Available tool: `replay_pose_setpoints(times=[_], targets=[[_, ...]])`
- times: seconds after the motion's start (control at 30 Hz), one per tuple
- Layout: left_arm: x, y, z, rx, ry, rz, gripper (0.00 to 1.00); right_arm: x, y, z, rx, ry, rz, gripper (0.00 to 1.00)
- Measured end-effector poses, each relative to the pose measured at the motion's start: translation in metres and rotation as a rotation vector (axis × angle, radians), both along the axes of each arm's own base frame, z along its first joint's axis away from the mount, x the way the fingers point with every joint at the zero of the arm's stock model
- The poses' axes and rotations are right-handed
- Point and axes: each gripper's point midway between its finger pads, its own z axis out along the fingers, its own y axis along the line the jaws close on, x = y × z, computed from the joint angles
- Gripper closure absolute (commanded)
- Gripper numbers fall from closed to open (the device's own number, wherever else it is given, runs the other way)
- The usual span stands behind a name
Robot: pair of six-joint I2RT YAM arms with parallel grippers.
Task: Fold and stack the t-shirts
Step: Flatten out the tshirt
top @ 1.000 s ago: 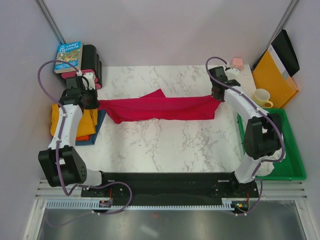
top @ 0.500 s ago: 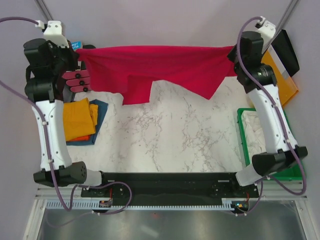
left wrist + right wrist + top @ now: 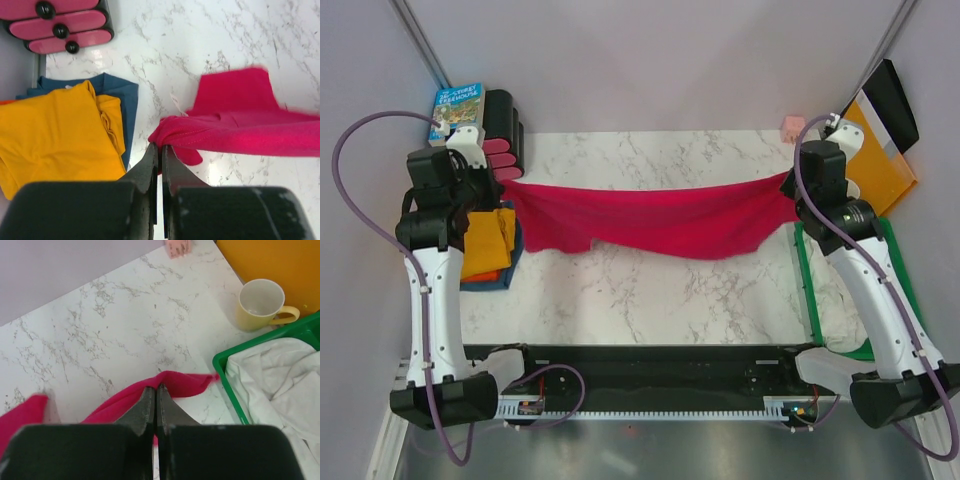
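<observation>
The crimson red t-shirt (image 3: 650,215) hangs stretched between my two grippers across the back half of the table. My left gripper (image 3: 505,190) is shut on its left end (image 3: 172,131), and my right gripper (image 3: 790,190) is shut on its right end (image 3: 180,382). The shirt sags in the middle, with a flap hanging at the lower left. The orange t-shirt (image 3: 485,240) lies folded on the dark blue t-shirt (image 3: 512,262) at the table's left edge. Both also show in the left wrist view, the orange one (image 3: 55,135) and the blue one (image 3: 122,97).
A black organiser with pink drawers (image 3: 502,135) and a book (image 3: 458,110) stand at the back left. A green bin (image 3: 880,270) holding white cloth sits at the right. A yellow mug (image 3: 260,304), an orange-yellow folder (image 3: 880,150) and a small pink object (image 3: 792,125) are at the back right.
Both arms have come down from a high lift, lowering the stretched red shirt toward the table. One second ago the shirt lay low on the table.
</observation>
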Motion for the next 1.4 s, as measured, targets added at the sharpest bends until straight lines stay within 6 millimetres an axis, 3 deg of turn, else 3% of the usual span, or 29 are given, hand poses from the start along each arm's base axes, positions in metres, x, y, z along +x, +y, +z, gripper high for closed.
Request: replay_pose_setpoints(times=[0.13, 0.2, 0.33, 0.37, 0.4, 0.43, 0.47, 0.5, 0.53, 0.57, 0.6, 0.67, 0.83, 0.9, 1.0, 1.07, 1.13, 1.3, 1.4], targets=[[-0.006, -0.004, 0.018, 0.003, -0.06, -0.014, 0.98, -0.005, -0.003, 0.01, -0.009, -0.028, -0.002, 1.0], [0.005, -0.004, 0.02, -0.003, -0.068, -0.027, 0.98, 0.001, -0.004, 0.007, -0.016, -0.029, -0.011, 1.0], [0.041, -0.002, -0.001, -0.027, -0.035, -0.039, 0.98, 0.031, -0.002, -0.032, -0.047, 0.053, -0.033, 1.0], [0.053, 0.0, -0.015, -0.034, -0.005, -0.038, 0.88, 0.04, -0.001, -0.048, -0.059, 0.091, -0.036, 0.99], [0.065, 0.002, -0.03, -0.041, 0.028, -0.038, 0.78, 0.049, -0.001, -0.066, -0.071, 0.132, -0.039, 0.8], [0.075, 0.004, -0.048, -0.049, 0.069, -0.036, 0.6, 0.058, 0.0, -0.085, -0.084, 0.178, -0.041, 0.69], [0.084, 0.005, -0.066, -0.057, 0.112, -0.036, 0.3, 0.066, 0.001, -0.103, -0.097, 0.219, -0.042, 0.59], [0.09, 0.006, -0.083, -0.063, 0.153, -0.033, 0.21, 0.073, 0.002, -0.12, -0.11, 0.261, -0.043, 0.43], [0.095, 0.008, -0.096, -0.062, 0.183, -0.031, 0.14, 0.077, 0.002, -0.133, -0.116, 0.29, -0.044, 0.36], [0.099, 0.009, -0.109, -0.069, 0.216, -0.019, 0.01, 0.08, 0.002, -0.147, -0.133, 0.327, -0.041, 0.32], [0.1, 0.011, -0.117, -0.066, 0.236, -0.009, 0.0, 0.082, 0.002, -0.155, -0.137, 0.347, -0.04, 0.25], [0.102, 0.016, -0.124, -0.058, 0.253, 0.013, 0.0, 0.083, 0.003, -0.159, -0.14, 0.355, -0.037, 0.23], [0.105, 0.022, -0.109, -0.03, 0.19, 0.039, 0.0, 0.087, 0.007, -0.134, -0.126, 0.28, -0.027, 0.25], [0.098, 0.021, -0.103, -0.025, 0.17, 0.037, 0.0, 0.081, 0.011, -0.128, -0.105, 0.249, -0.016, 0.3], [0.078, 0.016, -0.098, -0.02, 0.145, 0.023, 0.01, 0.051, 0.019, -0.138, -0.07, 0.249, 0.009, 0.42], [0.062, 0.011, -0.098, -0.021, 0.134, 0.006, 0.01, 0.027, 0.027, -0.156, -0.048, 0.277, 0.027, 0.54], [0.046, 0.007, -0.099, -0.017, 0.127, -0.004, 0.01, 0.005, 0.033, -0.178, -0.026, 0.316, 0.04, 0.59], [0.025, 0.002, -0.098, -0.016, 0.114, -0.012, 0.02, -0.041, 0.031, -0.237, 0.026, 0.438, 0.01, 0.57], [0.019, -0.001, -0.104, -0.027, 0.135, -0.022, 0.02, -0.054, 0.029, -0.255, 0.037, 0.483, -0.01, 0.54]])
